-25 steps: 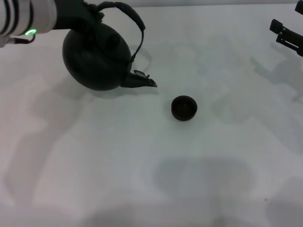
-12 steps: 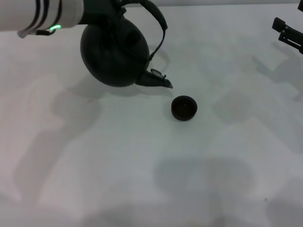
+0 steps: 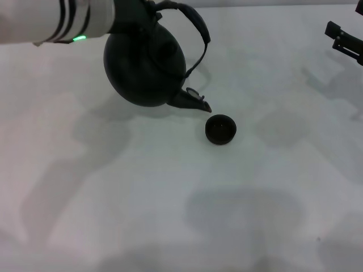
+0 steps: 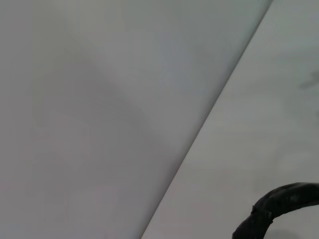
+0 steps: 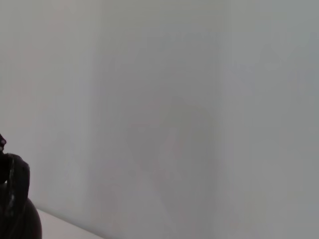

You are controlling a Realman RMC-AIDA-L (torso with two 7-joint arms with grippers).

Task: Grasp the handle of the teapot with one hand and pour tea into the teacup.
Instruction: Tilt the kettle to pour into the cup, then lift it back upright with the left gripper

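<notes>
The teapot (image 3: 146, 65) is up off the white table (image 3: 170, 198), hanging tilted with its spout (image 3: 195, 103) dipped low toward the teacup (image 3: 220, 129). From the cup, the pot sits out at about ten o'clock, and the spout tip is just beside the cup's rim, near but not touching it. Nothing can be seen coming out of the spout.

The left arm (image 3: 57, 20) comes in from nine o'clock across the top of the scene, a green light glowing on its pale wrist housing. The left hand (image 3: 133, 10) is right at the pot's top, where the handle (image 3: 193, 22) starts its arch. The hoop swings out to the pot's three o'clock side, away from the hand. The hand is a dark mass against the dark pot, so I can't tell how the fingers sit or just where they grip, though the pot hangs from there.

The left wrist view gives only a piece of the wrapped handle (image 4: 279, 206) against the table and wall.

The right hand (image 3: 345, 41) is parked well apart at the cup's two o'clock, by the table's far edge. It is open and empty.

The cup stands upright, alone on the table.
</notes>
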